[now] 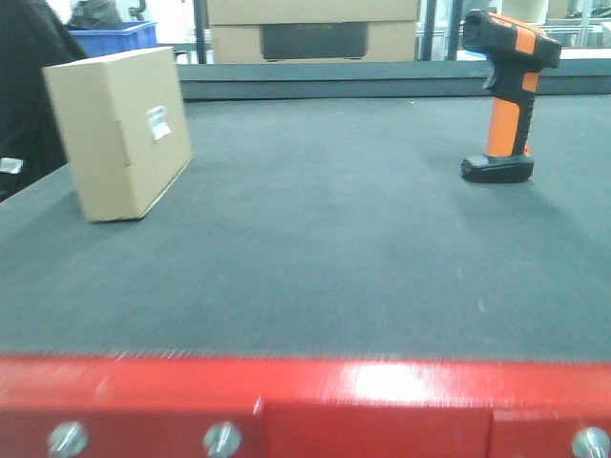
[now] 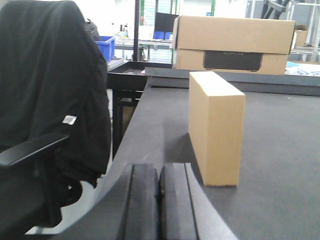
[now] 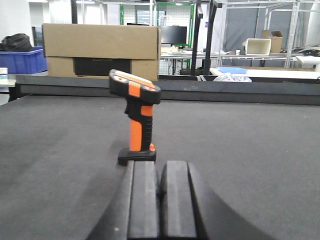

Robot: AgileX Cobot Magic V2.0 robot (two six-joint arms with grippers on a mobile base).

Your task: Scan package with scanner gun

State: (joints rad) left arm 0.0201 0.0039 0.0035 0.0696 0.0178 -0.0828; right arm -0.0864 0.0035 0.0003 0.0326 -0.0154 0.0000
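My dark grey felt-like tabletop (image 1: pixel 334 258), edged in front by a red metal rail (image 1: pixel 286 401) with silver screws (image 1: pixel 221 439). Far side: large tan cardboard box with dark rectangular panel (image 2: pixel 232 35); blue plastic crate (image 1: pixel 119 36) beyond. Left: black office chair (image 2: pixel 30 150) draped with black garment (image 2: pixel 55 75).

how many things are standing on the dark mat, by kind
cardboard package: 1
orange and black scanner gun: 1
total: 2
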